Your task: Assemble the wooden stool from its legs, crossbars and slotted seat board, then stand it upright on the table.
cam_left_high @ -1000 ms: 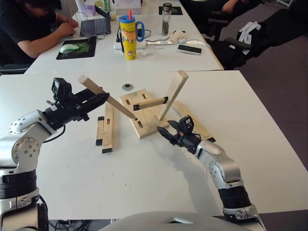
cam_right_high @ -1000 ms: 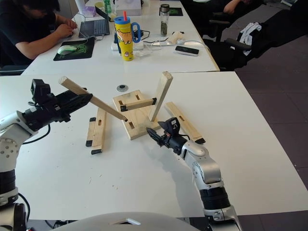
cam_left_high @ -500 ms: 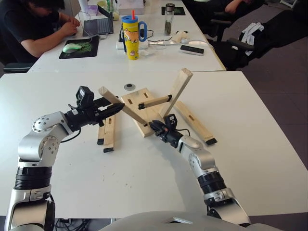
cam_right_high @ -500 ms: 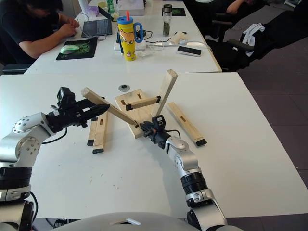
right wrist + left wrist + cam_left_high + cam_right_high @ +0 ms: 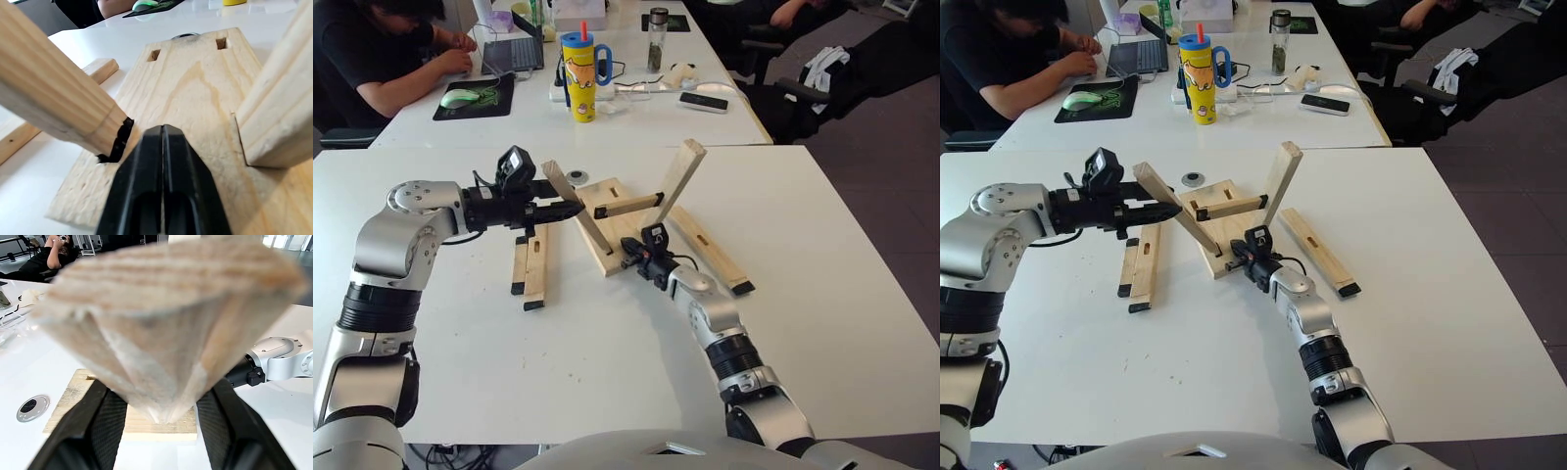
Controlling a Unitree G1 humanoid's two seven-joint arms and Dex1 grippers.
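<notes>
Two legs are at the slotted seat board (image 5: 625,233), which lies flat near the middle of the white table (image 5: 822,294). One leg (image 5: 590,221) is in my left gripper (image 5: 571,208); the fingers (image 5: 98,426) are clamped on either side of the wood, a little above its middle. That leg leans steeply. Its upper end points back toward the left and its dark-tipped lower end (image 5: 115,142) meets the board at a slot by the near edge; I cannot tell whether it is seated in the slot. The other leg (image 5: 676,186) stands tilted out of the near right part of the board. A crossbar (image 5: 628,207) runs from it across above the board and ends in a dark tip. My right gripper (image 5: 632,260) is low at the near edge of the board with its fingers (image 5: 146,171) pressed together on nothing. The tips rest on the board's surface just beside the held leg's foot. Off to the left, two loose slotted pieces (image 5: 533,264) lie flat side by side on the table. On the right, another long slotted piece (image 5: 708,247) lies flat just beside the board.
</notes>
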